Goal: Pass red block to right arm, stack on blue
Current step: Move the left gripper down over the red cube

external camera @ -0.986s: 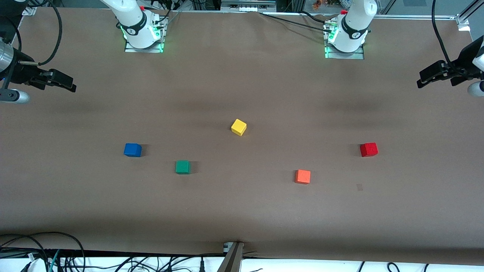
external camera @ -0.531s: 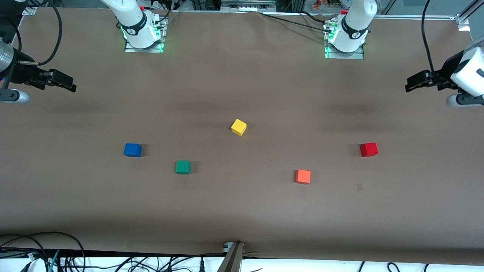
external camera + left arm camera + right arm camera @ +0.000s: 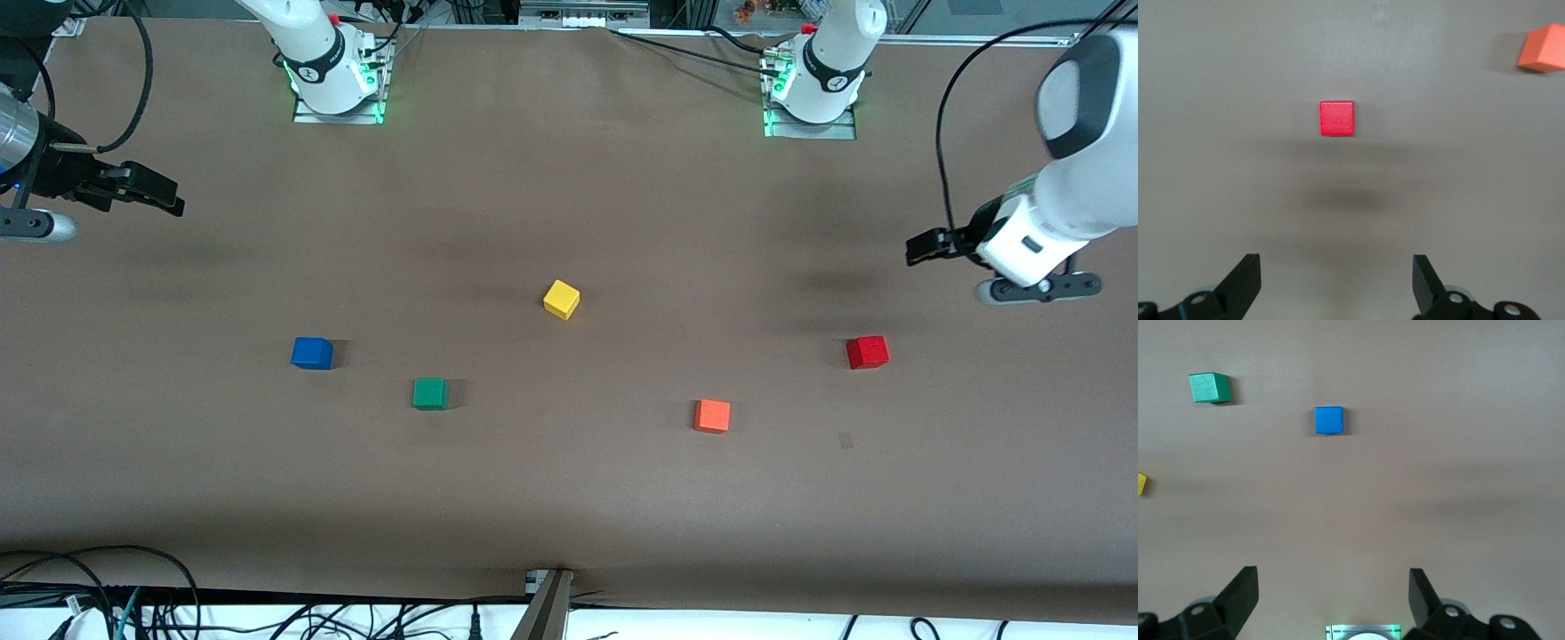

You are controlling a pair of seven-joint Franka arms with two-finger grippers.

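While right hand [image 3: 169,203] waits fingers apart, left hand [image 3: 920,247] hovers spread, empty, above table nr red block [image 3: 867,352].

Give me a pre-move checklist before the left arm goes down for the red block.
1. Left gripper open: ok, fingers spread wide in its wrist view.
2. Left gripper over the red block: not ok, it hangs above bare table toward the left arm's end, off to one side of the block.
3. Red block free to grasp: ok, it sits alone; the orange block is well apart.
4. Blue block top bare for stacking: ok.
5. Right gripper ready to receive: ok, open and empty, waiting toward the right arm's end of the table.
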